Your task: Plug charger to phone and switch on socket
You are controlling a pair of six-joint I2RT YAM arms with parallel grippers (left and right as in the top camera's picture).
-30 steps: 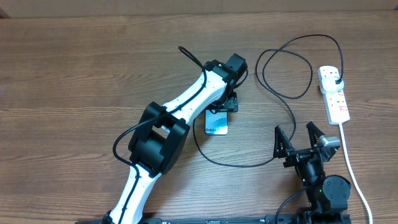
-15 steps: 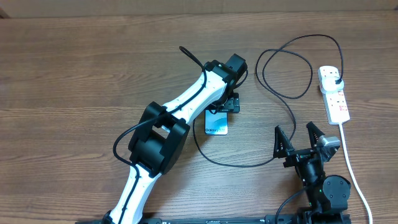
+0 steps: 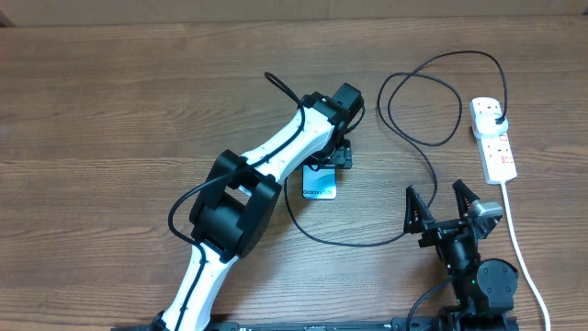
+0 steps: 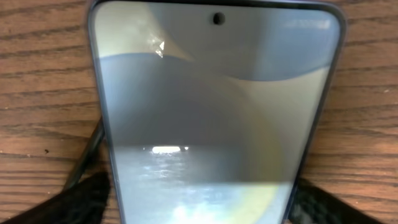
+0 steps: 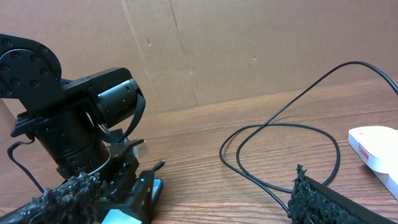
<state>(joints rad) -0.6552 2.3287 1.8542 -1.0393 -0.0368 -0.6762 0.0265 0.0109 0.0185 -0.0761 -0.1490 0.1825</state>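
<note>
The phone (image 3: 321, 187) lies on the table, its light blue screen (image 4: 217, 112) filling the left wrist view. My left gripper (image 3: 331, 158) (image 4: 202, 199) is open around the phone, one black pad (image 4: 74, 202) beside each long edge. The charger's thin black cable (image 3: 367, 245) loops across the table from its plug (image 3: 497, 118) in the white socket (image 3: 493, 140). In the right wrist view its connector tip (image 5: 158, 165) lies loose beside the phone (image 5: 155, 186). Near the front edge my right gripper (image 3: 435, 198) (image 5: 193, 211) is open, with nothing between its fingers.
The socket's white cord (image 3: 519, 244) runs down the right side past my right arm. Cable loops (image 5: 280, 127) lie between my right gripper and the socket (image 5: 376, 146). A cardboard wall (image 5: 217, 43) stands behind the table.
</note>
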